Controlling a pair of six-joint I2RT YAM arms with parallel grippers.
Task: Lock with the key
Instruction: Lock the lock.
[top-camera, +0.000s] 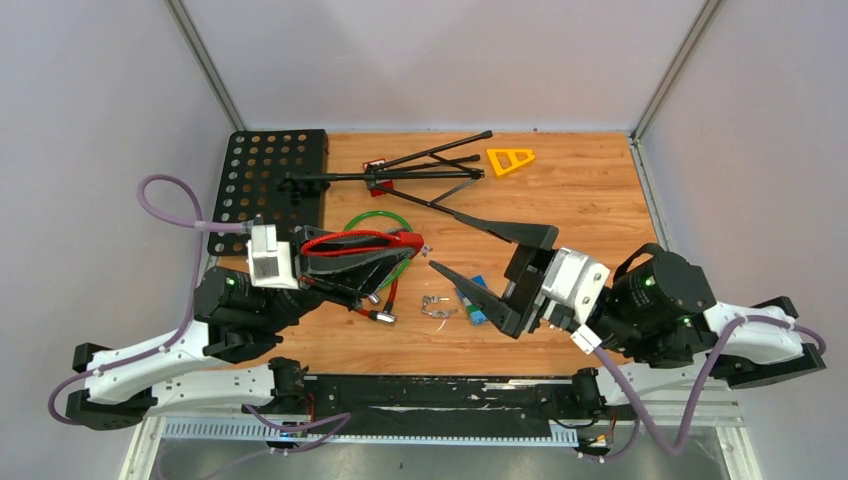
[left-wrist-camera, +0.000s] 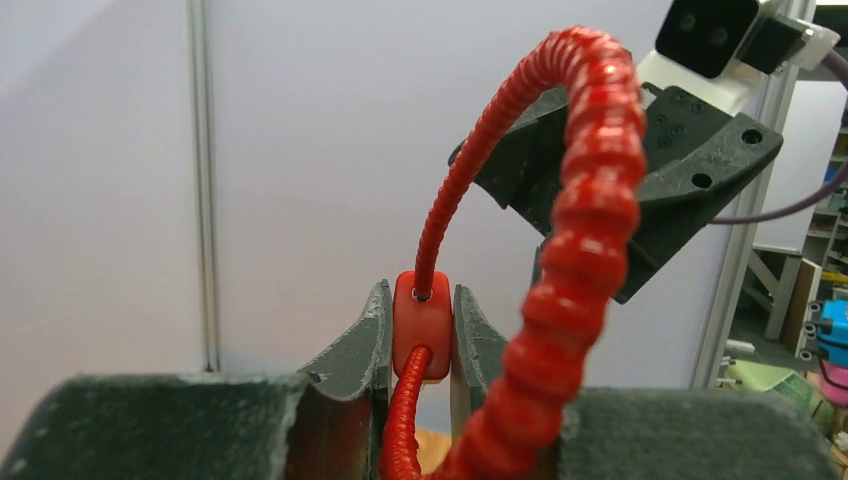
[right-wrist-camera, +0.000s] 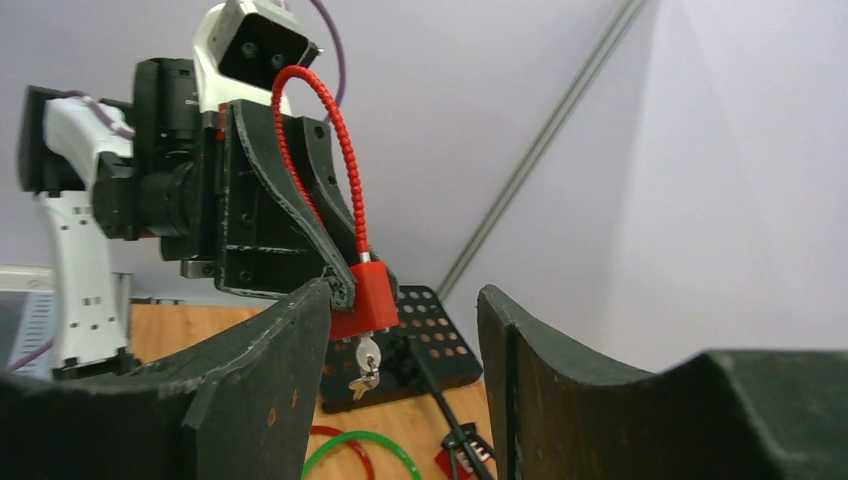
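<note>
Evidently midway: the left claw (left-wrist-camera: 420, 295) is clamped on the red cable lock (right-wrist-camera: 364, 295) above the bench's (top-camera: 600, 200) middle. The key (right-wrist-camera: 366, 358) sits inserted, and the right claw (right-wrist-camera: 405, 300) stands apart beside it. Whether it is turned is unclear.

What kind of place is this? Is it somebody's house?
Probably a robot lab booth, not a house. Plain walls box in a wooden table, a left arm and a right arm are bolted at its edge, and the left tool holds a red lock.
</note>
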